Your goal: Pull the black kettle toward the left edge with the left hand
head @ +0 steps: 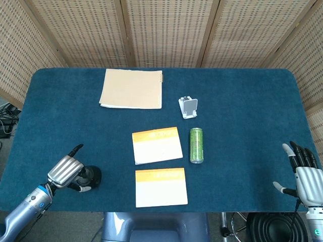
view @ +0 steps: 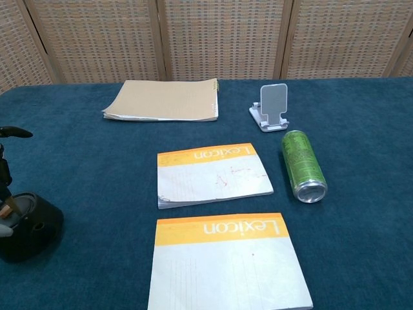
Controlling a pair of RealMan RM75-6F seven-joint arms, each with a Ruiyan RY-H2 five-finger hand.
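Step in hand: we judged the pull to be under way, with the left hand [head: 65, 172] on the kettle [head: 91, 175] near the front left corner of the worktop [head: 242, 101]
Hold: we saw the fingers [head: 64, 170] curled over the kettle's left side, gripping it around the handle as far as we could tell; one finger stuck out straight toward the back
How to pull well: we would have kept the drag low and level, so that the base slid on the blue cloth rather than tipping toward the hand
Line of travel: we would have drawn it straight toward the left edge, staying clear of the front edge, which lay close by
Risk: we thought the cloth could catch the base and rock the kettle if the hand lifted
Kettle, place: it stood upright beside the left hand, well apart from the two orange-topped pads [head: 157, 145] and the green can [head: 196, 145]
Kettle, look: we saw a squat, round, black body [view: 29, 226] with a small hole low on its side; the chest view cut off its left part
Right hand: the right hand [head: 304, 172] hung off the worktop's right front corner, fingers spread and holding nothing
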